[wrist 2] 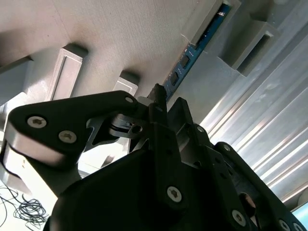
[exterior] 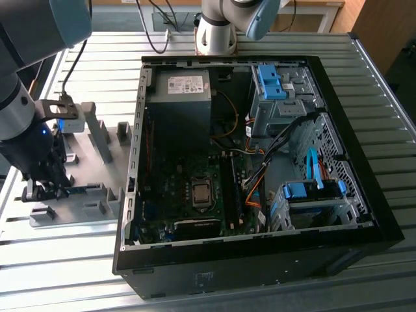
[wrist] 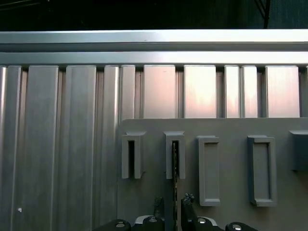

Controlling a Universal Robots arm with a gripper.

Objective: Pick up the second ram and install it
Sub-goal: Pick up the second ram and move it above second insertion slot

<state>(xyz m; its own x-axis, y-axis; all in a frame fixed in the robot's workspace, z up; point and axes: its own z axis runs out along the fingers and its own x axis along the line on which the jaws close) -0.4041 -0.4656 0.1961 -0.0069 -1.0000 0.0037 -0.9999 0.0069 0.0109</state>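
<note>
Ram: the second ram (wrist: 175, 161) is stood on its thin edge in a slot of the grey holder (wrist: 226, 126). The holder is set on the desk (wrist: 57, 144), beside the open computer (exterior: 260, 273).
Tool: the tool (wrist: 172, 206) is spread, with one finger on each side of the ram and small gaps seen.
Feel: the ram is judged light, stiff and thin, and easily cracked if bent.
Hold: the flat sides near the upper edge are best pinched, and the chips (wrist 2: 184, 61) are best spared.

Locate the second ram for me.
The second ram stands on edge in the grey holder at the exterior view's left, beside the open computer case, under the tool.
</note>
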